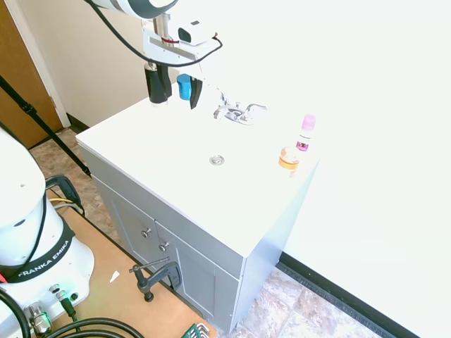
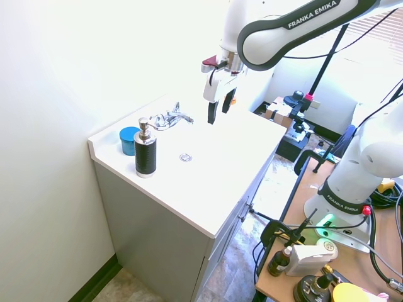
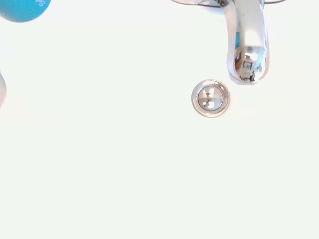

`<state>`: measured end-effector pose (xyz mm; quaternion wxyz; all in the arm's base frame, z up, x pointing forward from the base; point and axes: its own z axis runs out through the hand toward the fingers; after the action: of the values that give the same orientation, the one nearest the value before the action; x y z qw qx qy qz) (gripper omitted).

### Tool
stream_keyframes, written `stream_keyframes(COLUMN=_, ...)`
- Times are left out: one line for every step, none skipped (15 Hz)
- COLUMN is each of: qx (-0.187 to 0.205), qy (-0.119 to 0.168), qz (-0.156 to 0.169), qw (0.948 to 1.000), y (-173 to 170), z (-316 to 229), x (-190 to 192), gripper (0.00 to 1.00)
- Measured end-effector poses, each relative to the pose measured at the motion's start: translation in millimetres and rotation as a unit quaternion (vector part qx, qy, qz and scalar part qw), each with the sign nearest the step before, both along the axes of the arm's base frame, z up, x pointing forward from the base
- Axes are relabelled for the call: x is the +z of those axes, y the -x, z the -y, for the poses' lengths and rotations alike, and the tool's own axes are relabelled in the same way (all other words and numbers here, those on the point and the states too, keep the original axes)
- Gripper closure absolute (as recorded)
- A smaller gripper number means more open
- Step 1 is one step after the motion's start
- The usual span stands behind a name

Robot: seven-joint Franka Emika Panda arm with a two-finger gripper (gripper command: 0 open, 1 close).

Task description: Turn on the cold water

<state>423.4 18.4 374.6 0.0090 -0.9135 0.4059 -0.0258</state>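
The small shiny chrome faucet [image 1: 238, 112] with two lever handles and a short spout is seen at the back of the white vanity top [image 1: 162, 162], its spout pointing toward the round metal drain [image 1: 217, 160] in the basin. No water is seen at the spout. In the wrist view the spout [image 3: 246, 45] sits just beside the drain [image 3: 211, 98], close but apart.

The two-finger gripper [image 2: 218, 108] is held in the air above the basin, fingers pointing down, with a clear gap between them; nothing is held. It is placed near the faucet [image 2: 171, 117] but clearly apart from it, touching neither handle.

A black pump bottle with a silver head [image 2: 146, 151] stands at one end of the counter, with a blue round lidded container [image 2: 130, 140] just behind it. In the first exterior view a small bottle with a pink cap [image 1: 306, 133] and a low orange-banded jar [image 1: 288, 158] stand close together near the counter's edge; overexposure makes it hard to tell whether they touch.
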Motion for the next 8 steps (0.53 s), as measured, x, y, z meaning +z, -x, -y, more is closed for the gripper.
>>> stream_keyframes(qx=0.000, qy=0.000, qz=0.000, qw=1.0000, y=0.0, z=0.0, x=-0.4, gripper=0.00)
stream_keyframes(qx=-0.004, qy=0.000, qz=0.004, qw=1.0000, y=-0.9, z=-0.3, x=0.4, gripper=0.00)
stream_keyframes(qx=-0.014, qy=0.000, qz=0.016, qw=0.9998, y=-3.9, z=-1.0, x=2.7, gripper=0.00)
stream_keyframes(qx=-0.030, qy=0.004, qz=0.034, qw=0.9990, y=-10.1, z=-0.7, x=5.5, gripper=0.00)
stream_keyframes(qx=-0.050, qy=0.008, qz=0.057, qw=0.9971, y=-20.1, z=1.7, x=8.0, gripper=0.00)
stream_keyframes(qx=-0.068, qy=0.016, qz=0.085, qw=0.9939, y=-33.4, z=7.1, x=9.1, gripper=0.00)
stream_keyframes(qx=-0.085, qy=0.027, qz=0.112, qw=0.9897, y=-48.7, z=15.2, x=8.7, gripper=0.00)
stream_keyframes(qx=-0.098, qy=0.040, qz=0.138, qw=0.9848, y=-63.4, z=23.9, x=5.8, gripper=0.00)
